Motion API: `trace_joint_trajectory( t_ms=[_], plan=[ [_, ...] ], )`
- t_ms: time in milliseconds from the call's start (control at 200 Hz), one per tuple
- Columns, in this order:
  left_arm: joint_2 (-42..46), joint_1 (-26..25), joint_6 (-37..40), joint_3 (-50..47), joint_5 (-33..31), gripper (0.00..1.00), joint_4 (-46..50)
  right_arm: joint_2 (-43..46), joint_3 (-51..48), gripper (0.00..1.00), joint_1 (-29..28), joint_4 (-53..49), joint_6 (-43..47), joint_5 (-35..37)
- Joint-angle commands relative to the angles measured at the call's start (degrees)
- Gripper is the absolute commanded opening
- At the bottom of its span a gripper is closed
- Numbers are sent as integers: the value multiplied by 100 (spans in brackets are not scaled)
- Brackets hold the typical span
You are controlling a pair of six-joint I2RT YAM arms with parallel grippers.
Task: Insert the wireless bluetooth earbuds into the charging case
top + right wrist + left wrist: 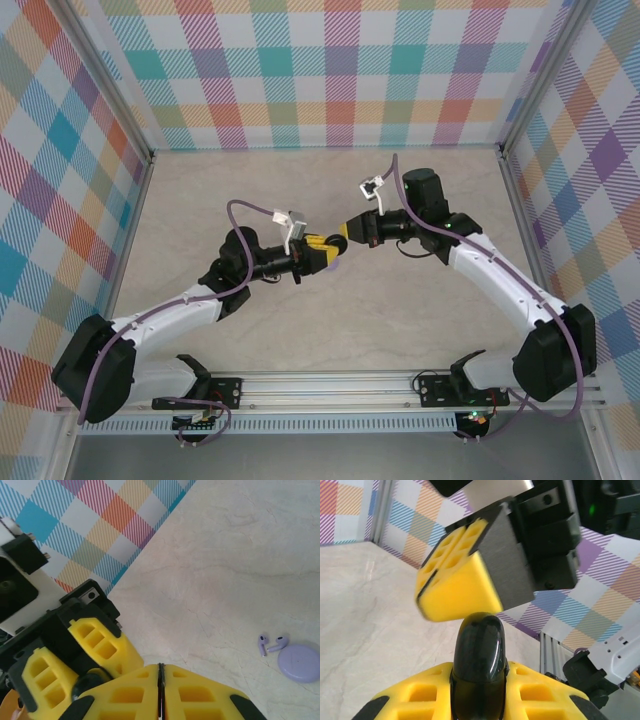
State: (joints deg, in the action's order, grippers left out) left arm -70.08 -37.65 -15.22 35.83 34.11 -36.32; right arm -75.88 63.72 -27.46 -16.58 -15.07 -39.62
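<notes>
Your left gripper (479, 680) is pinching a glossy black rounded object (479, 647) between its yellow fingers (540, 692). Close by, tip to tip, your right gripper (161, 690) has its fingers pressed flat together. Further out on the table (240, 555), the lavender charging case (299, 662) lies flat. Two lavender earbuds (280, 641) lie just beside it, well apart from both grippers.

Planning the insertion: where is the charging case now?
In the right wrist view, the lavender charging case lies on the table at the lower right, with the two earbuds just to its upper left.
</notes>
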Motion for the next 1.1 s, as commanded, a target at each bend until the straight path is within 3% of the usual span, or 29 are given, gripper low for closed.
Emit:
trace_joint_trajectory(
  t_ms=[0,155,275,540,755,1095],
  plan=[
    [-45,-40,-36,226,-596,4,398,110,128,16,-49,-363,144,453],
    [-181,107,-312,456,-1032,3,958,25,250,16,-49,-939,176,1904],
    [-390,325,-534,677,-1091,3,1262,11,194,17,-49,-1073,156,2412],
    [-1054,982,-447,1580,-1302,0,2829,29,71,17,-49,-1148,153,2696],
    [-2112,1688,-360,2615,-1226,3,4285,70,-69,18,-48,-1126,180,2711],
    [-3498,2048,-140,3541,-1159,4,4877,12,-141,20,-49,-1195,140,2819]
  ],
)
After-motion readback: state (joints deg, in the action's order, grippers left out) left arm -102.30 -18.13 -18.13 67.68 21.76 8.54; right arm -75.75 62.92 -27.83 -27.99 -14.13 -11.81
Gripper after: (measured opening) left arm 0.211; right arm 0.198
